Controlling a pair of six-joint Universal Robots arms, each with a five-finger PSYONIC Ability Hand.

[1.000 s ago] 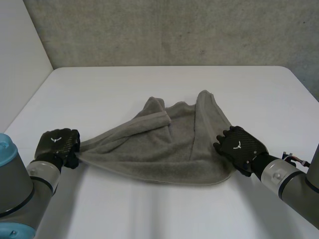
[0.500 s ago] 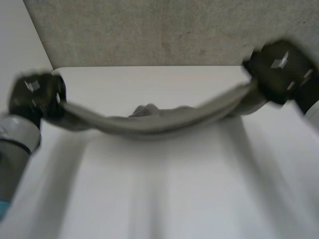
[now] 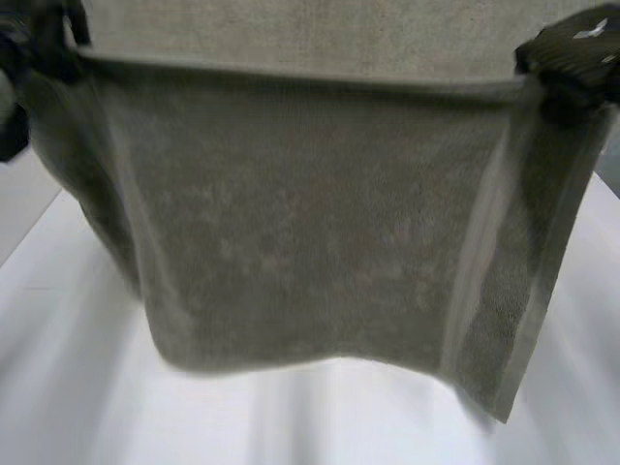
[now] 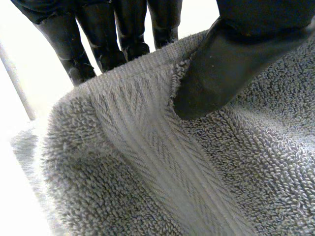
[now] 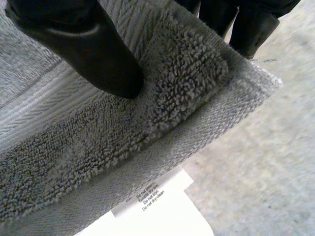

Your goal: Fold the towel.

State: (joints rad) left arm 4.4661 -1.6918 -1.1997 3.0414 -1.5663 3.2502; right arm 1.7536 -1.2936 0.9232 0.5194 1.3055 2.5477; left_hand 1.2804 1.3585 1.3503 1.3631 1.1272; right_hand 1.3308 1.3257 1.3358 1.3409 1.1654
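High over the white table the grey towel hangs spread like a curtain, its top edge stretched between both hands and its lower edge seemingly clear of the tabletop. My read is that it is held this way so the cloth opens flat and the corners can be matched before any fold is laid down. The left hand pinches the top corner on its side; in its wrist view the thumb presses the terry face and the fingers sit behind the hem. The right hand clamps the opposite top corner, thumb on the pile beside the woven band, fingers behind the edge. In the head view a strip down the towel's side under the right hand looks doubled over on itself. Writing: a white care tag sewn under the hem at the right hand's corner reads "Do not iron" and "Do not dry-clean" — the line above is too small to be sure of, and no brand is visible. Fold not yet made
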